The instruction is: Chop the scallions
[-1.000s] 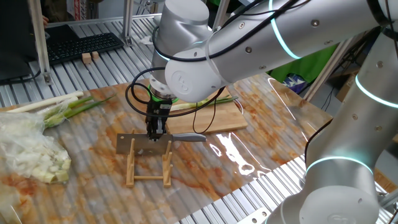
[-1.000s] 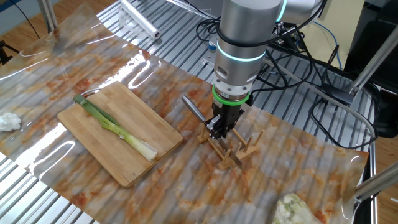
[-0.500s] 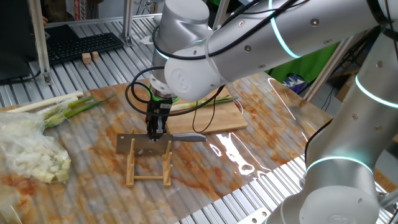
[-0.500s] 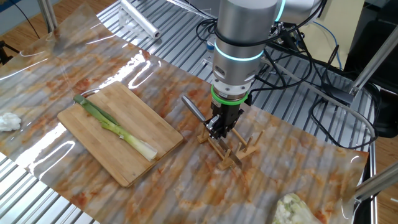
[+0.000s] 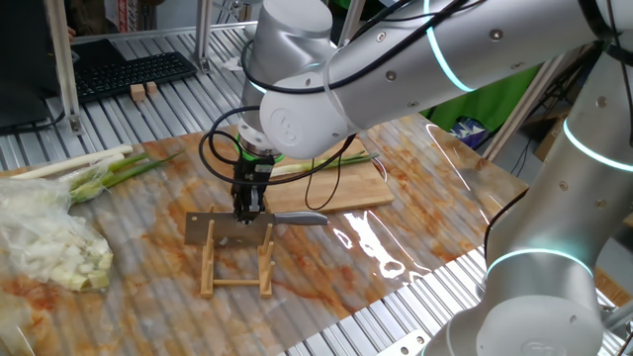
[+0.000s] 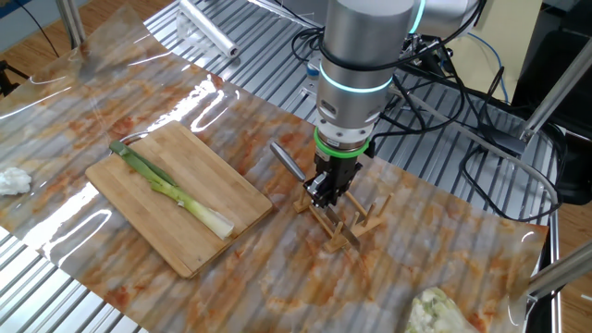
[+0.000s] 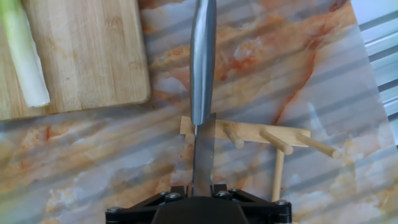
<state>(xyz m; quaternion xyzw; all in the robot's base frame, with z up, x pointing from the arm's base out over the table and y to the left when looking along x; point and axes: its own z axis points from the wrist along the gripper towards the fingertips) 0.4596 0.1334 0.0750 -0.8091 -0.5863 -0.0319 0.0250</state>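
Note:
One scallion (image 6: 176,192) lies whole along the wooden cutting board (image 6: 217,176), white end toward the near corner; the hand view shows its pale end (image 7: 25,59) at top left on the board (image 7: 87,50). In one fixed view the arm hides part of it (image 5: 326,162). A knife (image 5: 226,229) rests edge-down on a small wooden peg rack (image 5: 237,269), its steel handle (image 7: 203,56) pointing toward the board. My gripper (image 5: 244,210) (image 6: 326,192) (image 7: 202,188) is over the rack, shut on the spine of the knife blade.
A bundle of long whole stalks (image 5: 89,168) and a pale heap in clear plastic (image 5: 49,242) lie left of the rack. A keyboard (image 5: 129,74) sits at the back. A plastic-wrap roll (image 6: 208,28) lies beyond the board and a white wad (image 6: 11,180) to the left of it.

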